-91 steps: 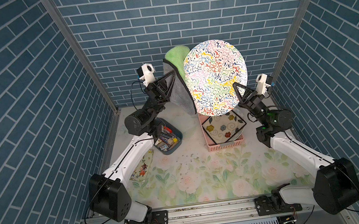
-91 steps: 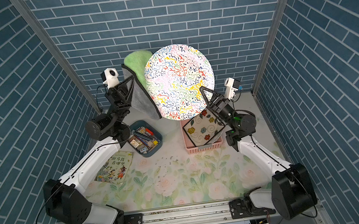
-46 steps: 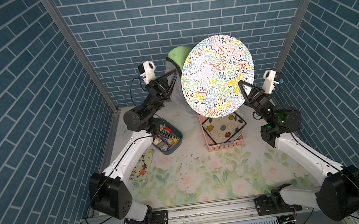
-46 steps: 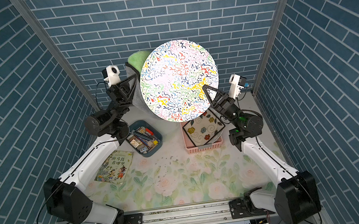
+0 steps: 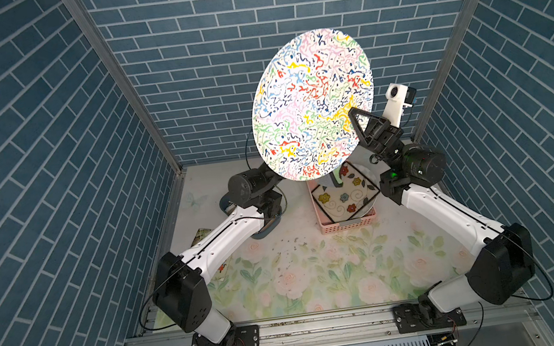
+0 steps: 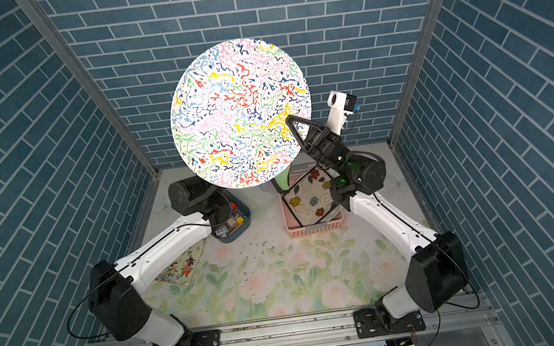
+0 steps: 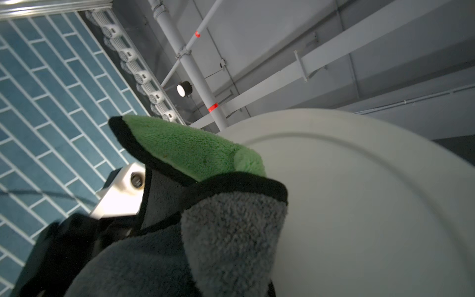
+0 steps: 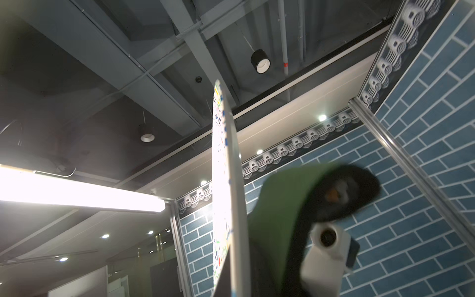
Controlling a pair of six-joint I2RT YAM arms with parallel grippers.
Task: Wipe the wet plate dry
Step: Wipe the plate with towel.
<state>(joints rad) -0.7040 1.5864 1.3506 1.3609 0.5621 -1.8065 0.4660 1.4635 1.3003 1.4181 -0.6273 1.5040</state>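
A big round plate (image 5: 314, 104) (image 6: 241, 113) with coloured squiggles stands tilted in the air near the back wall. My right gripper (image 5: 351, 114) (image 6: 289, 120) is shut on its lower right rim. In the right wrist view the plate (image 8: 232, 180) shows edge-on. My left gripper is hidden behind the plate in both top views. It is wrapped in a green and grey cloth (image 7: 205, 205) that lies against the plate's plain white back (image 7: 359, 205). A green corner of cloth (image 6: 281, 180) hangs below the plate. The cloth (image 8: 277, 218) is blurred in the right wrist view.
A pink basket (image 5: 346, 226) under the plate holds a square flowered dish (image 5: 343, 198). A blue-grey bin (image 6: 235, 222) of small items sits by the left forearm, with a picture book (image 6: 183, 268) in front of it. Brick walls close in on three sides.
The plate has swung to the left and higher. The cloth, earlier showing beside the plate's left edge, has gone behind it with the left gripper.
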